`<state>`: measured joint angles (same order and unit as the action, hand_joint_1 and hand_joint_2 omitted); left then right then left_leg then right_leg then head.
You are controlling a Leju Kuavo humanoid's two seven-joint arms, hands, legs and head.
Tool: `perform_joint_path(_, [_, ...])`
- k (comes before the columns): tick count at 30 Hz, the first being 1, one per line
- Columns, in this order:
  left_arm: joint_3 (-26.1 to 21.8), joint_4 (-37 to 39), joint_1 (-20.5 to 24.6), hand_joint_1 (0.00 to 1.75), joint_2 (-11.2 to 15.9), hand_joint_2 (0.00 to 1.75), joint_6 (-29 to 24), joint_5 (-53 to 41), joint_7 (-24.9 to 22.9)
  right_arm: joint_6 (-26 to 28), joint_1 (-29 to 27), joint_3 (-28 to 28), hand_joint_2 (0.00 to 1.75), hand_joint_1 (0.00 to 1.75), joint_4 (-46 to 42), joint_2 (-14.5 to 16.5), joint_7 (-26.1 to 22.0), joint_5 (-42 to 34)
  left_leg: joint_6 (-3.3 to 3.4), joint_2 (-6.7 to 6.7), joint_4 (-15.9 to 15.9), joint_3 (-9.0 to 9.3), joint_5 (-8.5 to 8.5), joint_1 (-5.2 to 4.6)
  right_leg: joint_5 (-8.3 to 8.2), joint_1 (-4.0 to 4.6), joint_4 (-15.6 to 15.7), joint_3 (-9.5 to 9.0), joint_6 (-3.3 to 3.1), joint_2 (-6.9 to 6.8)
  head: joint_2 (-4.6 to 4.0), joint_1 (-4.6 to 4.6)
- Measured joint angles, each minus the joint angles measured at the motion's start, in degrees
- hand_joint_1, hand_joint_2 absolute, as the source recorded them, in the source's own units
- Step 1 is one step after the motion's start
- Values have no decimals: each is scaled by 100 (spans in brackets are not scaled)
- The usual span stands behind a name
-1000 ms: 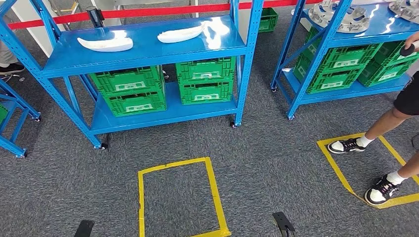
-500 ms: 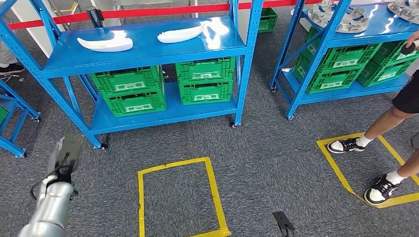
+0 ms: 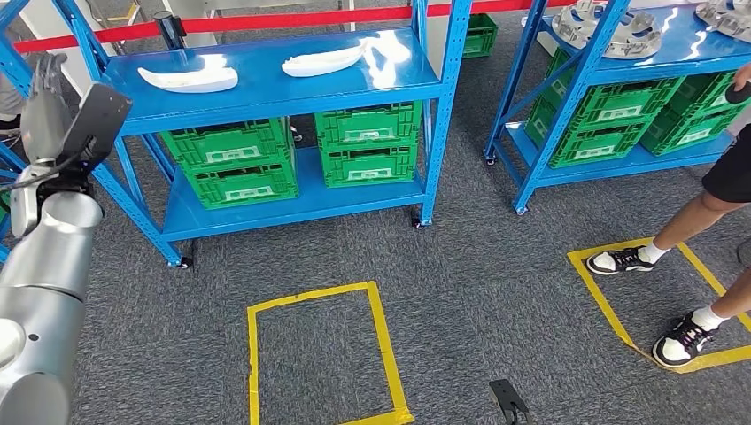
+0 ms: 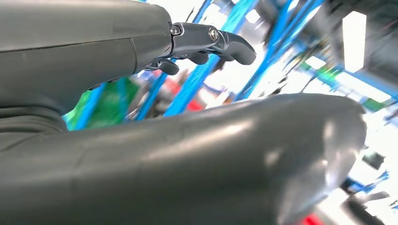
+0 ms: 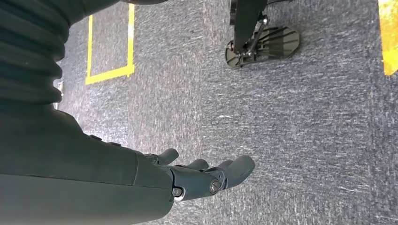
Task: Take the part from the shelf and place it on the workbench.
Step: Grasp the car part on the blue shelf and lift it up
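Two long white curved plastic parts (image 3: 189,80) are seen lying on the top of the blue metal shelf (image 3: 266,93). Nothing is held yet. The left hand (image 3: 66,124) is raised beside the shelf, fingers (image 4: 225,40) apart. The right hand (image 5: 187,176) is hung low, fingers apart. Picking and placing are left.

The silver left arm (image 3: 40,292) rises along the left edge of the head view, its left hand (image 3: 62,119) raised at the upper left, fingers (image 4: 213,41) stretched and holding nothing. The right hand (image 5: 187,176) hangs low, fingers (image 5: 234,169) slightly curled, apart and empty.
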<state>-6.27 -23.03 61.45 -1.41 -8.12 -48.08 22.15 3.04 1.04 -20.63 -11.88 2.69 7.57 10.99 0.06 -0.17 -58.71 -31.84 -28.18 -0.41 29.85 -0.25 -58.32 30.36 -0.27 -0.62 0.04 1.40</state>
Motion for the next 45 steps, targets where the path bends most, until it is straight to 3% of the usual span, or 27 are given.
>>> perform_joint_path(10, [841, 17, 217, 0, 58, 0, 139, 79, -149, -91, 39, 17, 0, 0, 66, 88, 67, 472, 0, 0, 1, -2, 2, 1, 0, 0, -1, 1, 0, -1, 0, 0])
perform_joint_path(31, [1327, 62, 240, 0, 148, 0, 64, 199, -328, -100, 71, 17, 0, 0, 132, 144, 43, 483, 7, 0, -19, -15, -2, -21, -13, -27, 2, 8, 18, -1, 0, 0])
perform_joint_path(35, [1412, 63, 260, 0, 221, 0, 25, 205, -327, -115, 75, 17, 0, 0, 137, 172, 32, 464, 42, -5, -30, -41, -12, -44, -26, -39, 10, 11, 51, -3, 0, -1])
perform_joint_path(38, [1441, 53, 278, 0, 264, 0, 23, 221, -309, -122, 78, 17, 0, 0, 138, 180, 33, 472, 139, -12, 51, -19, -2, -25, -87, -48, -79, 23, 109, -4, 0, 1])
perform_joint_path(40, [1468, 34, 306, 0, 275, 0, 21, 250, -284, -125, 89, 17, 0, 0, 139, 180, 37, 477, 192, -18, 109, 50, 20, 6, 20, -52, -368, 185, 133, 18, 0, 8])
perform_joint_path(43, [1514, 27, 329, 0, 279, 0, 15, 291, -267, -118, 87, 17, 0, 0, 139, 179, 33, 484, 205, -38, 124, 60, 7, 20, 387, -73, -1373, 817, 181, 44, 0, 14])
perform_joint_path(44, [1533, 28, 320, 0, 279, 0, 14, 300, -264, -115, 80, 17, 0, 0, 139, 178, 27, 485, 193, -52, 121, 72, -10, 25, 406, -80, -1591, 1003, 194, 46, 0, 13])
perform_joint_path(45, [1549, 29, 310, 0, 279, 0, 14, 308, -261, -112, 75, 17, 0, 0, 139, 175, 16, 487, 172, -68, 114, 93, -34, 36, 310, -87, -1608, 1099, 204, 46, 0, 14])
